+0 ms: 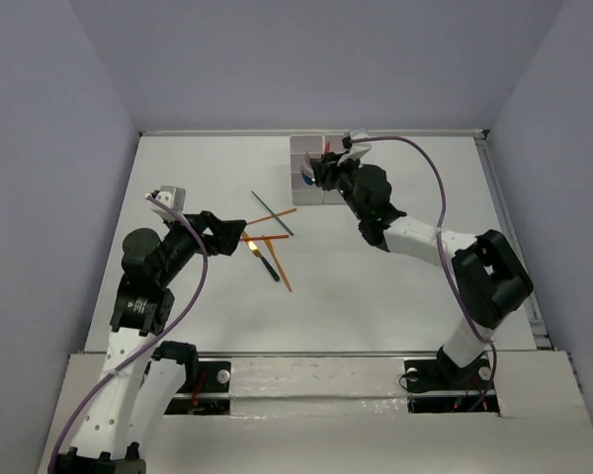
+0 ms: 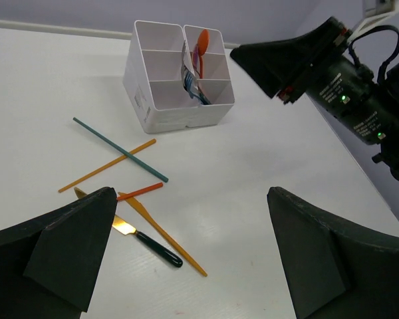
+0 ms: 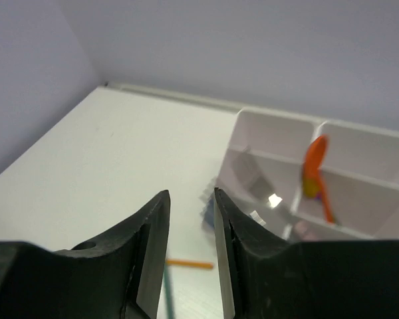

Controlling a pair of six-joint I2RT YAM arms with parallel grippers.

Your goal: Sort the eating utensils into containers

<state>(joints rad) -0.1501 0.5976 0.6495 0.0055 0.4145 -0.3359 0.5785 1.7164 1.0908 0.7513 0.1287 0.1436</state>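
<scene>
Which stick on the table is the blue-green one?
The teal stick, the long thin one crossing an orange stick. Every other stick lying there is orange.

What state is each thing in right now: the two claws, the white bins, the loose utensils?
Left gripper: wide open, empty.
Right gripper: barely open, holding nothing.
White bins: upright, some compartments filled.
Orange spoon: standing in a bin.
Orange stick: lying loose, unsorted.
Teal stick: lying loose, crossing the orange stick.
Black-handled knife: lying flat, unsorted.
</scene>
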